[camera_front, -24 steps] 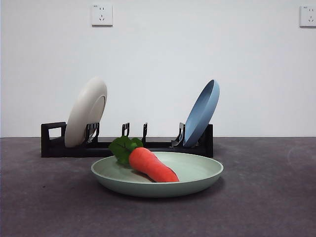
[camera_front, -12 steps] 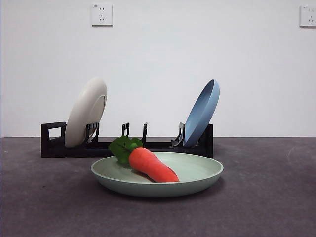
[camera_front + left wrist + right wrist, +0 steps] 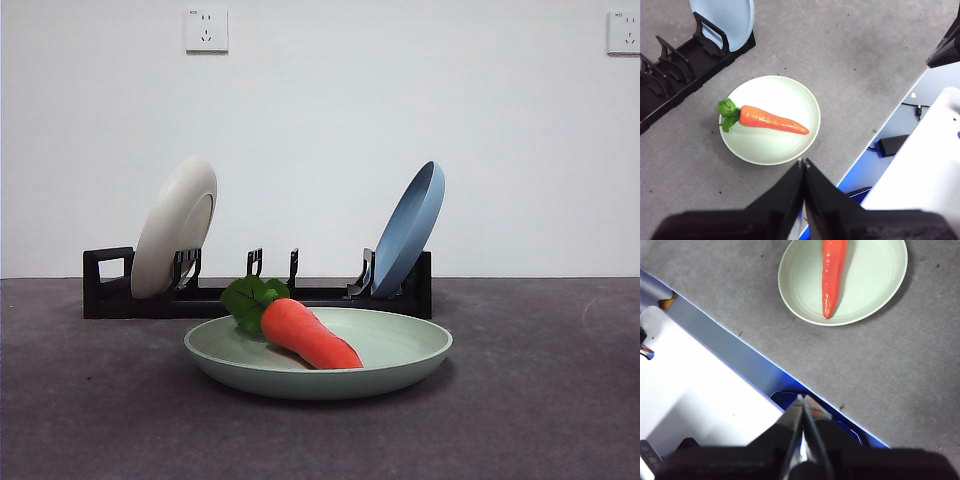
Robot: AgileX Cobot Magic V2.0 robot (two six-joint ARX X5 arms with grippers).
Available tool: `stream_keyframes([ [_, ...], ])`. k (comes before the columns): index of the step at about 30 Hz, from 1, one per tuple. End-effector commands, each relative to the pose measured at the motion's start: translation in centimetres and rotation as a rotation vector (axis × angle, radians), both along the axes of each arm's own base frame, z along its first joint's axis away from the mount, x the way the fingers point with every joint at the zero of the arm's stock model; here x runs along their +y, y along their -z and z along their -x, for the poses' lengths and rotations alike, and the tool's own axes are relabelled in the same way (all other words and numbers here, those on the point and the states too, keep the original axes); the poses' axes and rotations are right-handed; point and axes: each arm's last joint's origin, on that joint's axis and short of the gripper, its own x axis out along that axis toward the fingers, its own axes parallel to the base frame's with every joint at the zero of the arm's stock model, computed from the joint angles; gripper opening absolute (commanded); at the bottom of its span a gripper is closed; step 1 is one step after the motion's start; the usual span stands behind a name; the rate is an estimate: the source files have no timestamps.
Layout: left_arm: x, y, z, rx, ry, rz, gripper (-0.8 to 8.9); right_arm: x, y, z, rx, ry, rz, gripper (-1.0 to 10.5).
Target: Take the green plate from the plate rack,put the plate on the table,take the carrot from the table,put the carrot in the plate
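Carrot (image 3: 305,335) lies flat, leaves toward rack (image 3: 110,295).

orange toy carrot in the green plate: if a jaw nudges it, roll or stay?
The tapered orange-red toy carrot looks round in section, so it would probably roll. Its skin shines, perhaps slippery. The shallow sage-green plate's raised rim should likely contain it.

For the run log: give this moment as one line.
carrot in green plate | plate on table | left gripper shut | right gripper shut

Prob. lab: bare wall (image 3: 320,130), sockets (image 3: 206,30)
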Motion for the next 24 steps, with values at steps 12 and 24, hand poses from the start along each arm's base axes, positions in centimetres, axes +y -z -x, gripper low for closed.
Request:
stream_keyframes([
  [12, 1.1, -1.6, -1.2, -0.285, -0.055, -0.009, -0.03, 0.0, 0.1, 0.0, -0.004, -0.005, 0.003, 0.1],
  [24, 8.1, -0.9, -2.1, -0.841, -0.321, 0.297, -0.03, 0.0, 0.1, 0.0, -0.004, -0.005, 0.002, 0.1],
])
